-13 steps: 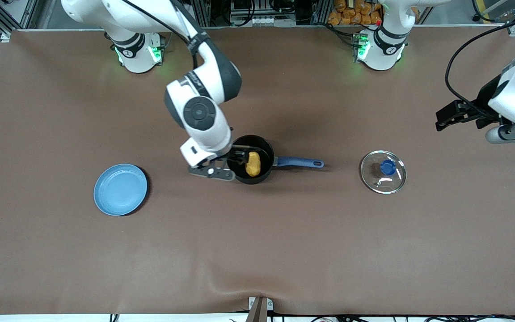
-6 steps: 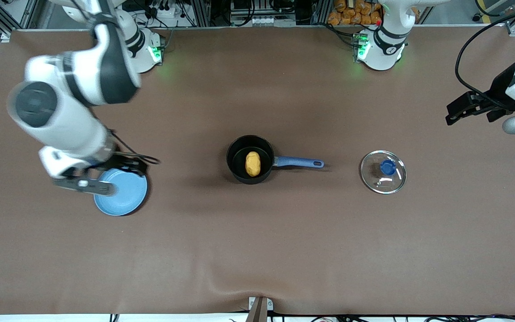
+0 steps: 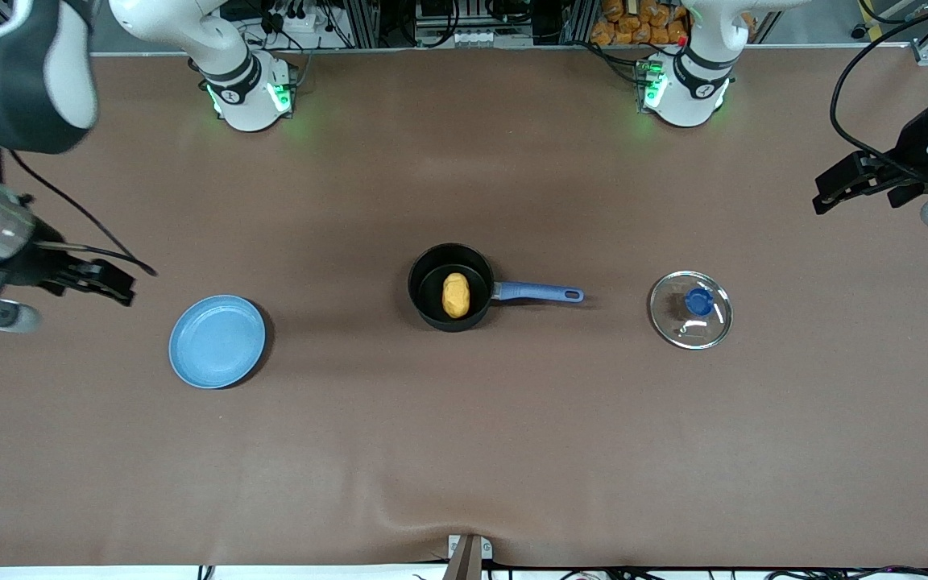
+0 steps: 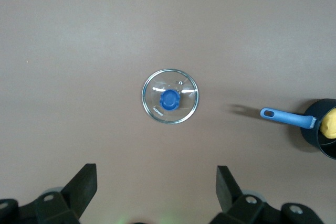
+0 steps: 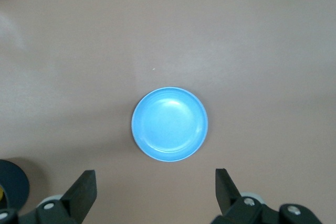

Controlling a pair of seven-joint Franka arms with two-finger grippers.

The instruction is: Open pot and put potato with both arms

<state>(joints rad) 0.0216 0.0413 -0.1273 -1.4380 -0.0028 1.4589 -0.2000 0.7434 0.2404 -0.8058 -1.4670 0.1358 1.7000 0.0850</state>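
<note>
The potato point(image 3: 455, 295) lies in the pot point(image 3: 432, 270); the lid point(image 3: 690, 310) rests toward the left arm's end. Left gripper point(image 3: 834, 191) and right gripper point(image 3: 105, 283) hang apart-jawed, empty, well away from the pot.

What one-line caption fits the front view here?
Potato in the open pot, lid beside it, plate bare; left gripper and right gripper open above the table ends.
</note>
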